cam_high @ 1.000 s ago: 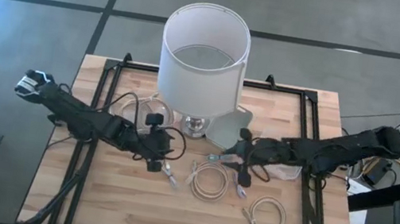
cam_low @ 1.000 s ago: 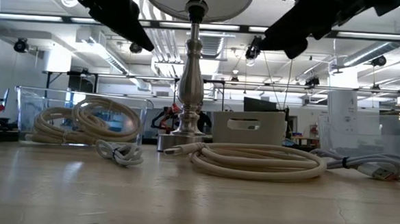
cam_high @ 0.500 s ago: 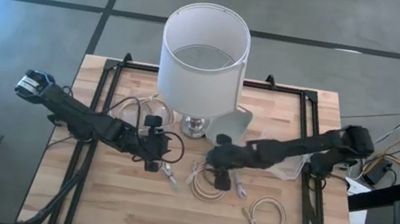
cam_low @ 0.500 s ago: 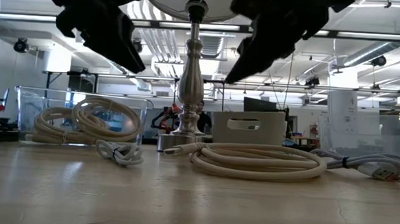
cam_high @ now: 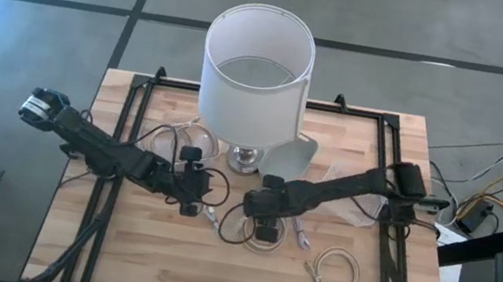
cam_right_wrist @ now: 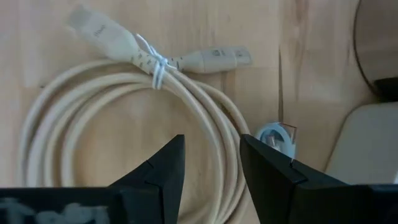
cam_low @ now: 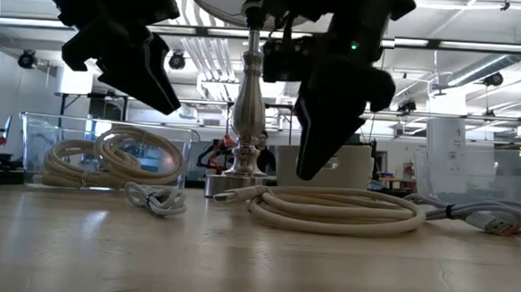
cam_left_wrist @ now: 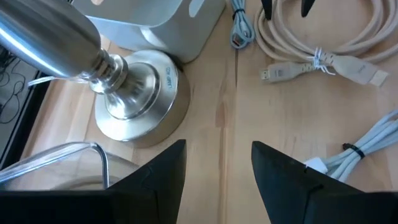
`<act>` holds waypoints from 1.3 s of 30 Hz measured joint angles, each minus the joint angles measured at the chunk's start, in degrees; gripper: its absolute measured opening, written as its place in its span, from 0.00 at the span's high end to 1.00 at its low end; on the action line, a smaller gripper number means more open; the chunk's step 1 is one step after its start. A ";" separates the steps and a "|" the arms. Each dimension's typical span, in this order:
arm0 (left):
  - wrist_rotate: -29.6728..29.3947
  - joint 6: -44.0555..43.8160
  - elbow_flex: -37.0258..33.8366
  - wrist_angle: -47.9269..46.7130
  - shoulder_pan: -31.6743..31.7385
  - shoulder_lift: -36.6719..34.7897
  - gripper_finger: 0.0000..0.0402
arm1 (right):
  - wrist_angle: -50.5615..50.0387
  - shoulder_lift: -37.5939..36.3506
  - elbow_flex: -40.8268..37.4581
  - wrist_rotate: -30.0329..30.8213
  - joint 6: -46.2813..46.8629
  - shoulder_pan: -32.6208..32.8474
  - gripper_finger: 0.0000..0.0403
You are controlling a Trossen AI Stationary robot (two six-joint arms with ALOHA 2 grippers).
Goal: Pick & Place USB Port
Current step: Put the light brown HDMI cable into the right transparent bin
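Observation:
A coiled cream USB cable [cam_high: 278, 243] [cam_low: 337, 211] lies flat on the wooden table in front of the lamp, its two plugs tied together [cam_right_wrist: 155, 67]. My right gripper [cam_high: 263, 228] [cam_right_wrist: 211, 165] hovers open just above this coil, one finger on each side of a strand [cam_right_wrist: 199, 106], touching nothing. My left gripper [cam_high: 192, 197] [cam_left_wrist: 214, 180] is open above bare wood beside the lamp base [cam_left_wrist: 134, 93], with a small grey tied cable [cam_left_wrist: 367, 146] [cam_low: 155, 199] next to it.
The lamp [cam_high: 257, 71] stands at the table's far middle. A glass box [cam_low: 104, 156] holding coiled cables sits to the left of its base, a grey bin [cam_high: 295, 156] to the right. A second cream coil [cam_high: 337, 271] and a grey-blue cable [cam_high: 302, 235] lie toward the near right.
My right gripper has swung from beside the grey bin toward the table's left and come down over the cream coil, still open. My left gripper has sunk a little near the lamp base. No cable has moved.

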 joint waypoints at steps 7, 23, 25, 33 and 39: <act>0.00 -0.04 -0.02 0.34 0.00 0.00 0.54 | -2.09 2.64 1.63 -0.01 -0.63 -0.01 0.65; 0.04 0.13 -0.02 0.96 0.00 0.00 0.54 | -1.18 2.39 -0.86 1.95 -1.33 -0.48 0.68; 0.04 0.13 -0.02 0.96 0.00 0.00 0.54 | -0.79 2.40 -1.17 1.74 -1.52 -0.50 0.68; 0.04 0.15 -0.54 1.00 0.00 0.00 0.54 | 0.70 2.39 -2.95 1.41 -1.87 -0.50 0.75; 0.04 0.15 -0.72 1.00 0.00 0.00 0.54 | 0.26 2.39 -2.92 0.02 -3.92 -0.48 0.92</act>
